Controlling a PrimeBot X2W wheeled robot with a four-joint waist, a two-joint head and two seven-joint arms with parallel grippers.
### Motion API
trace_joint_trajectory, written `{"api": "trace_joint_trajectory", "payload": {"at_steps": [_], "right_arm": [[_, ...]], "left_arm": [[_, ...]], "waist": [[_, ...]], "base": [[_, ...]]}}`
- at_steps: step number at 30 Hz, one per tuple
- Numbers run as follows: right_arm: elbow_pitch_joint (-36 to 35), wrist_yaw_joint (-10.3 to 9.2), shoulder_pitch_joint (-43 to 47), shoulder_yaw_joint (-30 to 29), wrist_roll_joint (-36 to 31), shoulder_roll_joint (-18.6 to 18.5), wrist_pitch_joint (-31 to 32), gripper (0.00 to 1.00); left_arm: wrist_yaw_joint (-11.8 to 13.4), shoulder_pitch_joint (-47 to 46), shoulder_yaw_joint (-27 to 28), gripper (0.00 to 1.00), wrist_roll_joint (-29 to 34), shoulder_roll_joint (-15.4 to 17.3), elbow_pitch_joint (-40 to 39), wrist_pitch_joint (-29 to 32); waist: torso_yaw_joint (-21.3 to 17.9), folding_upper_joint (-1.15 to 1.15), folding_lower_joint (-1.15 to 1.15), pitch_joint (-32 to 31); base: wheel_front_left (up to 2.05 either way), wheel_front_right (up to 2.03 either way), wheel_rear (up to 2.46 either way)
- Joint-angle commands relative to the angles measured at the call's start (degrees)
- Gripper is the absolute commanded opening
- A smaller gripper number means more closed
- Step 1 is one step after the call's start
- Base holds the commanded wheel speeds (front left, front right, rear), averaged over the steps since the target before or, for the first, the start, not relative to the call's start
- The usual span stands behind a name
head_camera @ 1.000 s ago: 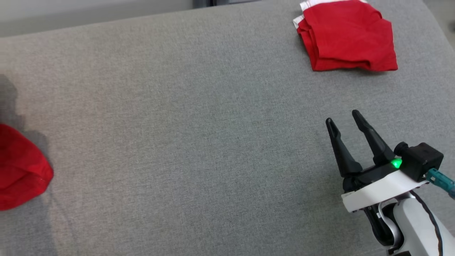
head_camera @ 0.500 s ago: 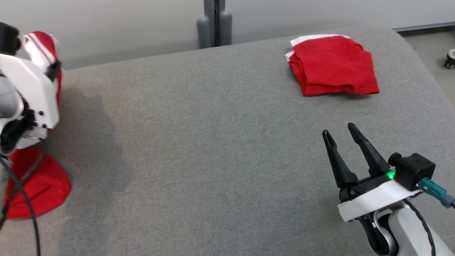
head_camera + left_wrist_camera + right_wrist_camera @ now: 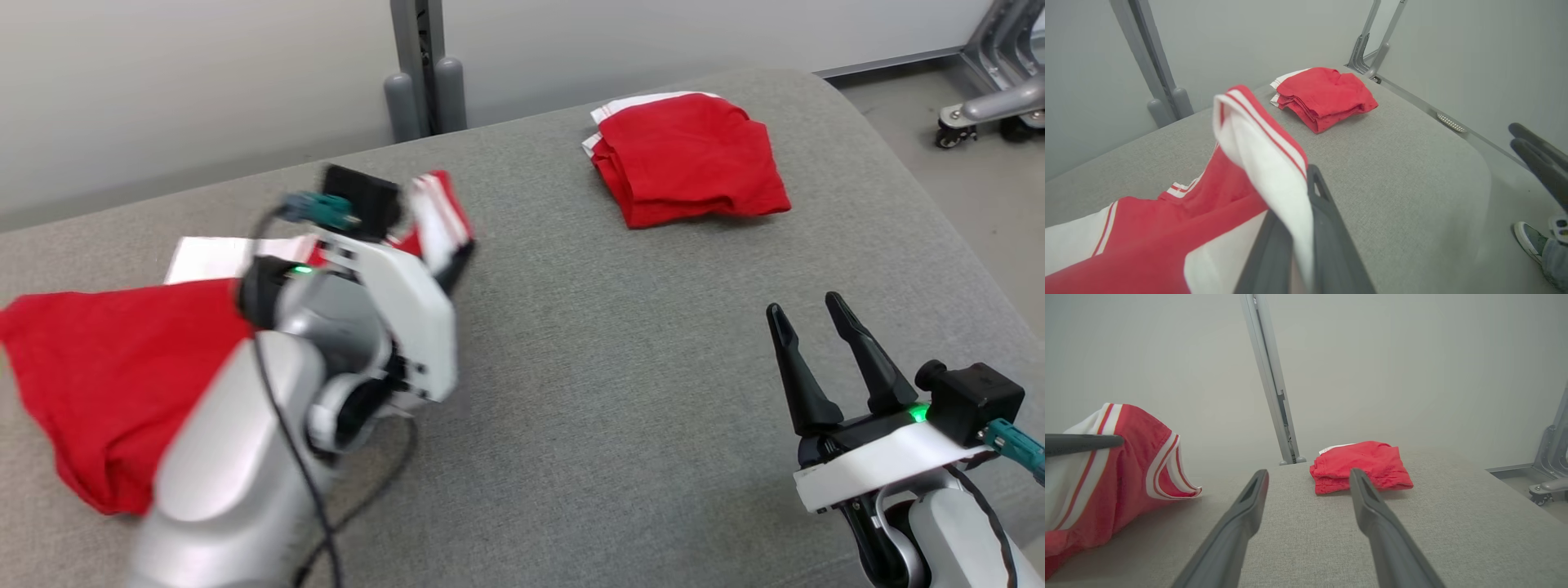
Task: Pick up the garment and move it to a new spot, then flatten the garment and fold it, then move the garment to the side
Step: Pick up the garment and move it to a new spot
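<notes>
- Red jersey cloth with white striped trim, the garment (image 3: 98,384) lies partly on the tabletop (image 3: 612,392). It is well apart from the folded red stack (image 3: 686,159), to that stack's left, with one banded hem raised off the surface.
- Clenched on that white-banded hem is the left tool (image 3: 447,249). The cloth drapes over its fingers and hangs back in a slack sheet.
- It looks light, limp and quick to bunch, with no stiffness to push against. It is best taken by hems and corners, not by the middle. A single pinch leaves the rest free to swing and double over. A second hold further along the same hem would likely spread it.
- Between the stack and the robot, the right tool (image 3: 802,305) hovers released and empty.
- Broad bare grey fabric lies between the garment and the stack, giving room for flattening.
- Just right of the stack the tabletop rounds off toward the floor, where a wheeled frame (image 3: 992,98) stands. Loose hems could slide over that edge.
</notes>
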Motion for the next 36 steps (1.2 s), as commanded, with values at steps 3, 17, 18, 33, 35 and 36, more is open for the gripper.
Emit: {"api": "trace_joint_trajectory", "payload": {"at_steps": [3, 17, 18, 33, 35, 36], "right_arm": [[0.0, 0.01, -0.3, -0.4, -0.2, -0.6, -0.2, 1.00], [0.4, 0.01, -3.0, 1.2, 0.5, 1.0, -0.2, 1.00], [0.5, 0.01, -3.1, 1.1, 0.5, 1.1, -0.2, 1.00], [0.6, 0.01, -2.8, -1.1, -0.2, 0.1, -0.2, 1.00], [0.4, 0.01, -2.4, -1.4, -0.4, -0.3, -0.2, 1.00], [0.4, 0.00, -2.3, -1.6, -0.4, -0.5, -0.2, 1.00]], "left_arm": [[-0.2, -0.5, -1.9, 0.00, 1.0, -2.5, 2.4, -1.9], [0.0, -11.8, -18.1, 0.00, -5.6, -7.7, 18.3, -13.1], [0.2, -12.5, -19.3, 0.00, -6.7, -7.8, 18.5, -13.9], [-0.5, -19.0, -31.7, 1.00, -17.8, -7.7, 21.5, -24.7], [0.1, -19.7, -31.7, 1.00, -17.9, -7.8, 21.6, -26.6], [0.3, -20.0, -31.7, 1.00, -17.7, -7.8, 21.7, -27.5]], "waist": [[-0.9, 0.00, 0.00, 0.2], [-6.5, 0.00, 0.00, 4.0], [-6.6, 0.00, 0.00, 4.3], [-2.1, 0.00, 0.00, 4.1], [-0.8, 0.00, 0.00, 3.7], [-0.1, 0.00, 0.00, 3.5]], "base": [[0.00, 0.00, 0.00], [0.00, 0.00, 0.00], [0.00, 0.00, 0.00], [0.00, 0.00, 0.00], [0.00, 0.00, 0.00], [0.00, 0.00, 0.00]]}}
